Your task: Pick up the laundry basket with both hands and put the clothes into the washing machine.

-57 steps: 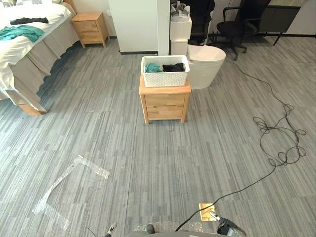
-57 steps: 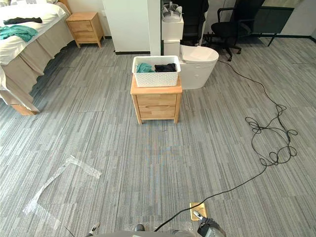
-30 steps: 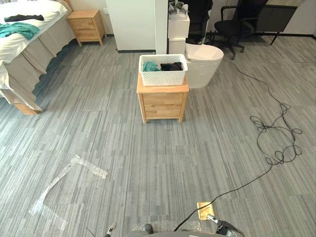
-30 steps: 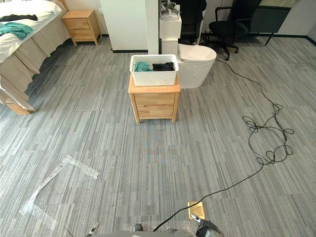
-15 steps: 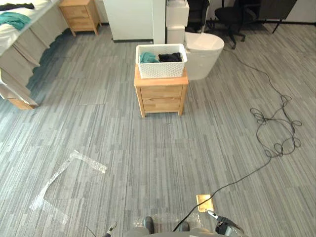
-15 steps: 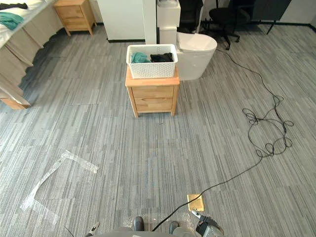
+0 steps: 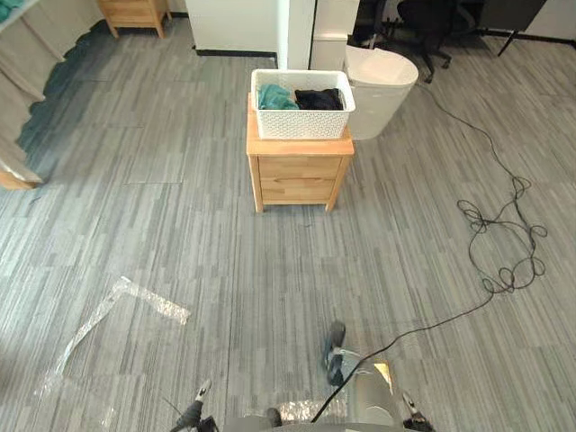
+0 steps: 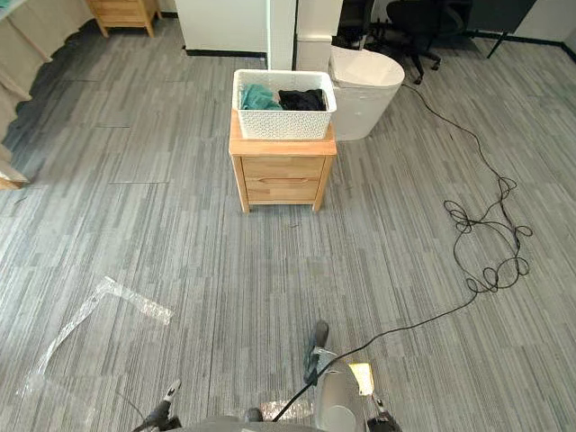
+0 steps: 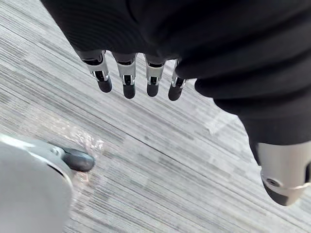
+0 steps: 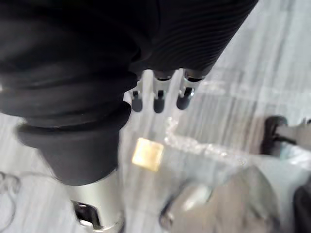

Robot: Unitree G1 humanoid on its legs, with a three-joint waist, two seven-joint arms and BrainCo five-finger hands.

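A white lattice laundry basket [image 7: 301, 103] stands on a small wooden nightstand [image 7: 297, 171] ahead of me, some distance away across the floor. Inside it lie a teal garment [image 7: 276, 97] and a black garment [image 7: 318, 99]. A white rounded unit [image 7: 382, 76] sits just behind and to the right of the nightstand. My left hand [image 9: 129, 77] hangs over the grey floor with straight fingers and holds nothing. My right hand [image 10: 158, 94] also hangs low over the floor, fingers straight and empty. Both hands are far from the basket.
Strips of clear tape [image 7: 117, 310] lie on the floor at the left. A brass floor plate [image 7: 382, 373] is set near my right side. A black office chair [image 7: 432, 18] and a white column [image 7: 297, 27] stand behind the basket; a bed edge [image 7: 13, 81] is far left.
The whole view has shifted forward and down, so the nightstand and basket show a little nearer and the bed has slid out at the left. The basket itself has not moved.
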